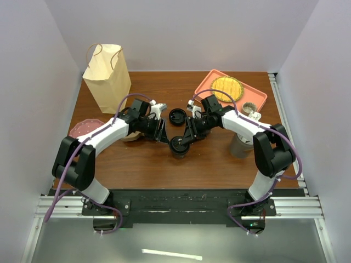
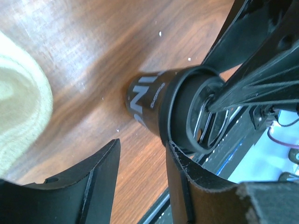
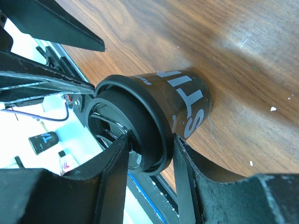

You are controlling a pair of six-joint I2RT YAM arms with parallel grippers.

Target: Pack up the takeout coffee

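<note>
Robot lab: white-walled booth (image 1: 181, 33), wood table (image 1: 148, 164), alu rails (image 1: 60, 206).

Bright overhead light is falling across the brown wooden table (image 1: 164, 170) in the top view, casting only soft shadows. In the wrist views, glare is streaking the wood, highlights are glinting on the small black lidded paper cup (image 2: 149, 100), backgrounds are blowing out white, and the pale tan pulp carrier (image 2: 21, 93) is blurring at frame left.

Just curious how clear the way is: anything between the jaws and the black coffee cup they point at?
Nothing visible. The right arm has its jaws at the lid of the takeout coffee; the left arm has its open jaws right beside it.
</note>
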